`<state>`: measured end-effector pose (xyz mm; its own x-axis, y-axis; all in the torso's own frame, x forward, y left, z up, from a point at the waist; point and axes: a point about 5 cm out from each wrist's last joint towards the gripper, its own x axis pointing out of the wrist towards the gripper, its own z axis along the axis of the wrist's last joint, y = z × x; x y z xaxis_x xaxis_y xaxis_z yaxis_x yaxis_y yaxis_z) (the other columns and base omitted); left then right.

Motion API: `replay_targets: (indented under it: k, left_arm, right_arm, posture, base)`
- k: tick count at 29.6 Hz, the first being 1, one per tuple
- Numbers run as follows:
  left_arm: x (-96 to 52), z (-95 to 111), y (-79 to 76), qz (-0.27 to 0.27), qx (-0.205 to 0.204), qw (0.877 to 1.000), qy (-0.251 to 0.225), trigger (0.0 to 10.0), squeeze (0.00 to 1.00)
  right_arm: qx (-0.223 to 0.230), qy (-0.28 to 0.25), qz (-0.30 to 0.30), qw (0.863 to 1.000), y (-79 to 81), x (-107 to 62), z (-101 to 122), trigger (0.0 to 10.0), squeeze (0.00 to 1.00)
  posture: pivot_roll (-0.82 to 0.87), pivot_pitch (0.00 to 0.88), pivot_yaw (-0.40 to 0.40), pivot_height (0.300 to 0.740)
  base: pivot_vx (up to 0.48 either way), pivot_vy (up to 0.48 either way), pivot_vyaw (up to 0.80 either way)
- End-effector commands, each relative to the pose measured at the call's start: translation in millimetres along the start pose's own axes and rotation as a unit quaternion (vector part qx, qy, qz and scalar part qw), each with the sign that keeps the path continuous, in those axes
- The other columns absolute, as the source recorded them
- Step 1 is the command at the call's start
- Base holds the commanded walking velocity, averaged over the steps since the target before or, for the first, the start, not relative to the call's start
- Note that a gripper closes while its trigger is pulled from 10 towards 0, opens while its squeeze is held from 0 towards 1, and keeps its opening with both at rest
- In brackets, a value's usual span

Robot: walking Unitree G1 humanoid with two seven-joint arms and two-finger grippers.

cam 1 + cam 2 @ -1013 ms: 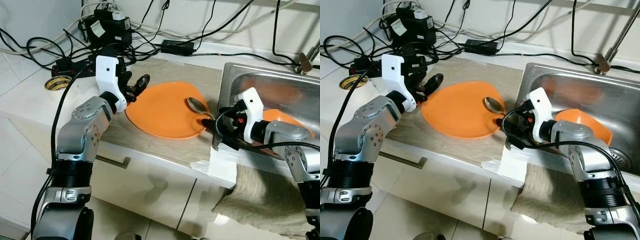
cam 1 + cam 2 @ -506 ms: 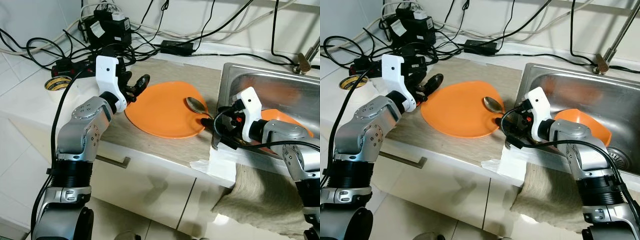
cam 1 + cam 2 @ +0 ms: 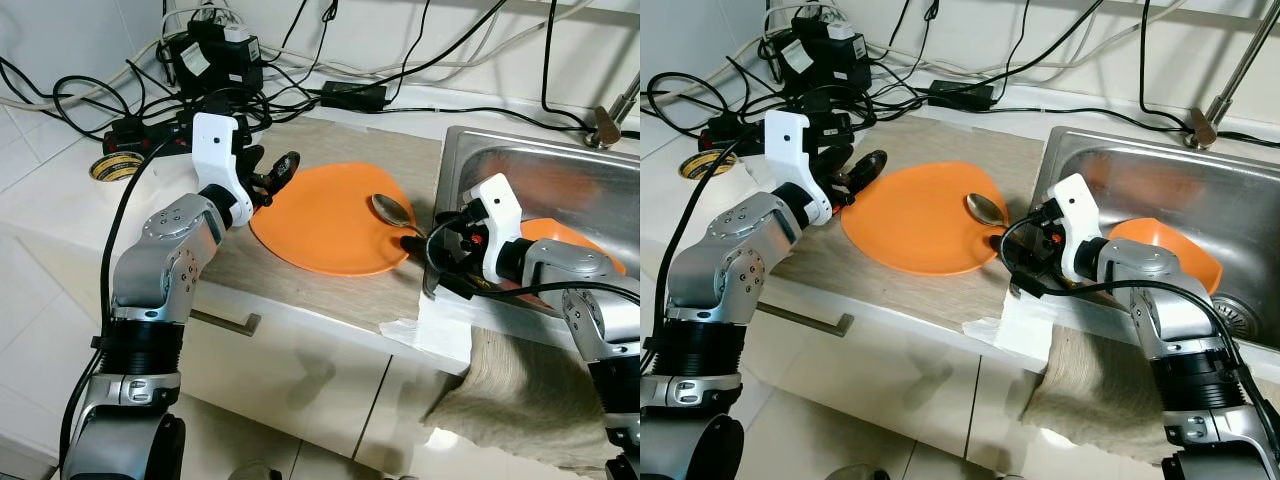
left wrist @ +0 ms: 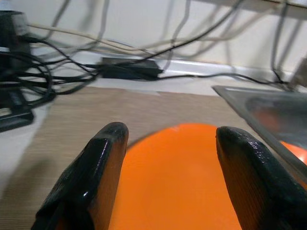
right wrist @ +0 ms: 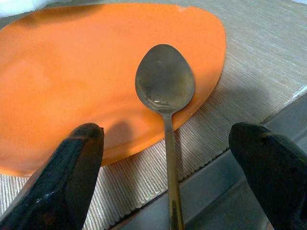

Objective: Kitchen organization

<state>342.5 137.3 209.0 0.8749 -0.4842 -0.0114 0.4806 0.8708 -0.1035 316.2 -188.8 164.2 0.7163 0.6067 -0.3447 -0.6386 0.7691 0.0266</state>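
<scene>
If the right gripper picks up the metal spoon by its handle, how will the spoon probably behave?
The spoon looks like polished metal, so it is probably stiff but slippery. Its thin handle sticks out over the sink's rim, so gripping may be awkward. Its bowl rests on the orange plate, so it may tip bowl-down.

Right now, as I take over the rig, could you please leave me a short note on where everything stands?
Left claw: open, at the left edge of the orange plate, holding nothing.
Right claw: open, at the sink's front left corner, fingers either side of the spoon handle, not closed on it.
Things: the plate lies on the beige mat; the spoon's bowl rests on the plate's right edge, its handle pointing toward the right claw. An orange bowl sits in the sink.
Done: nothing gripped yet.
Left: probably grasp the spoon, then deal with the plate.
</scene>
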Motion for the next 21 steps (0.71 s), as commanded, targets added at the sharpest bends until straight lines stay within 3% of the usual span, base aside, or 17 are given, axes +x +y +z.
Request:
replay_targets:
  k: [1, 8, 11, 18, 21]
  left_arm:
    - [-3.0, -1.4, -10.0, -0.035, 0.006, 0.999, 0.011, 10.0, 0.0]
    - [-10.5, -1.3, -19.4, -0.088, 0.011, 0.996, 0.03, 10.0, 0.0]
    - [-30.2, -1.5, -22.8, -0.166, 0.029, 0.983, 0.071, 10.0, 0.0]
    - [-43.1, 8.4, -7.3, -0.144, 0.022, 0.987, 0.065, 10.0, 0.0]
    - [-58.3, -0.8, 1.4, -0.096, 0.01, 0.994, 0.059, 10.0, 0.0]
  right_arm:
    - [-0.002, 0.013, -0.003, 1.0, 0.2, 2.8, -4.9, 10.0, 1.0]
    - [-0.002, 0.014, -0.006, 1.0, -0.8, 3.2, -5.0, 10.0, 1.0]
    - [-0.001, 0.012, -0.009, 1.0, -0.9, 4.7, -5.1, 10.0, 1.0]
    - [0.002, 0.01, -0.018, 1.0, -2.6, 3.6, -5.5, 10.0, 1.0]
    - [0.006, 0.004, -0.035, 0.999, -6.5, 1.4, -4.9, 10.0, 1.0]
  posture:
    - [-0.01, 0.0, 0.018, 0.74]
    - [-0.01, 0.0, 0.02, 0.74]
    - [0.0, 0.0, 0.023, 0.74]
    - [0.01, 0.0, 0.028, 0.74]
    - [0.02, 0.0, 0.023, 0.74]
  base:
    - [0.0, 0.0, 0.0]
    - [0.0, 0.0, 0.0]
    - [0.0, 0.0, 0.0]
    - [0.0, 0.0, 0.0]
    - [0.0, 0.0, 0.0]
